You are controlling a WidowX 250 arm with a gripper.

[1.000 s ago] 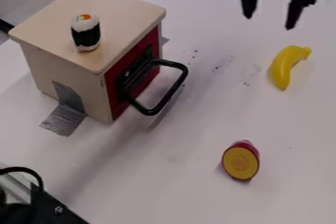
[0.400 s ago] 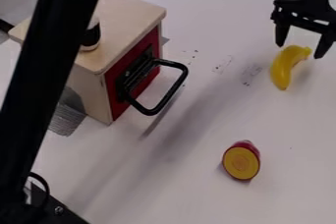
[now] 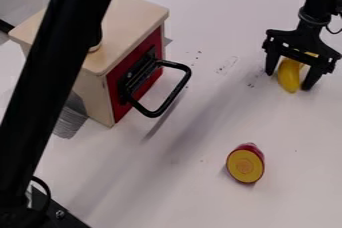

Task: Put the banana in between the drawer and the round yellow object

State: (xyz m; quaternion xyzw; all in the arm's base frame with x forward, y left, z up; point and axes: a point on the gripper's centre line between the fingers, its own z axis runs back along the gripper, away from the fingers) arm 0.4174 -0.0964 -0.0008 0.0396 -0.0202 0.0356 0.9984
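Straddling a smooth, curved yellow banana with the spread fingers of the black pincer. Lowered around it since the earlier frame, leaving it in place. Seen well left of the pincer: a flat-topped pale wooden box with red drawer front and looped black handle; below-left, a round yellow object, dark-red-skinned.

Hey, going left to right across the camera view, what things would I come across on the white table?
Wooden drawer box with its black handle sticking out on the right → round yellow object → banana.
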